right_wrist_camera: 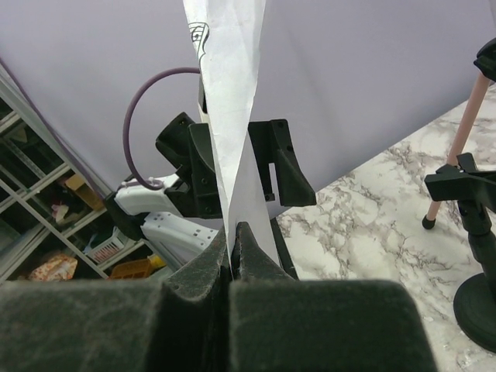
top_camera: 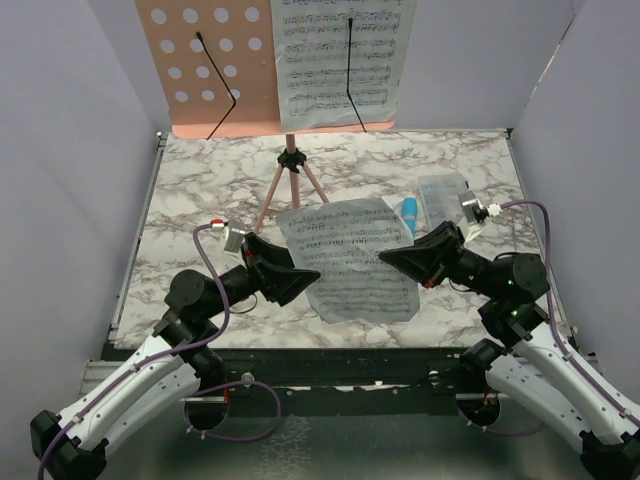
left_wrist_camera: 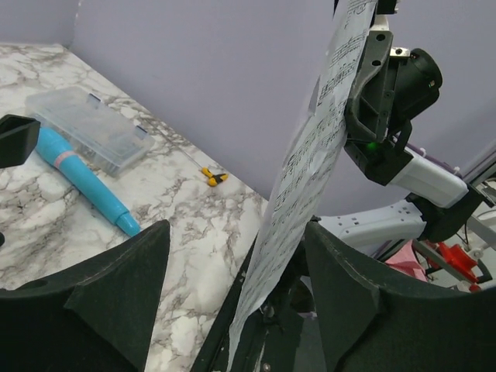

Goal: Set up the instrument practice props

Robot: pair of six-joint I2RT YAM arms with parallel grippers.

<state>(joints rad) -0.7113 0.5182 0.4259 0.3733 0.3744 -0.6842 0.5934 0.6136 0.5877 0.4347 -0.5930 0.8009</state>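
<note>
step in hand: looking like a two-handed carry of the loose page [top_camera: 350,265] up to the music stand [top_camera: 205,70], only guessing from the layout tbh

right hand [right_wrist_camera: 232,232]: pressing tight together on the page's right edge, pinching it and holding it up off the bench [top_camera: 200,190]

left hand [left_wrist_camera: 232,240]: hanging spread at the opposite edge, one finger on each side of the paper, not gripping anything yet

page itself: hanging between the two arms, curling and twisting a bit in the right wrist view, so behaving floppy as expected

other page [top_camera: 335,60]: already sitting on the right half of the stand, leaving the holey pink left half bare, so probably aiming there

doing it well: getting the left fingers well in from the edge before squeezing, not just nipping the corner; keeping the paper gently taut between both hands without tugging; landing the bottom edge on the stand's ledge first

watching out for: thin tripod legs [top_camera: 290,180] right behind the page, likely tipping if bumped; also tearing if both hands are pulling apart

microphone [top_camera: 408,213]: lying flat on the bench just beside the clear box [top_camera: 440,195], not set up yet

mic stand [right_wrist_camera: 477,256]: standing upright near a tripod foot, well clear of both hands
</note>
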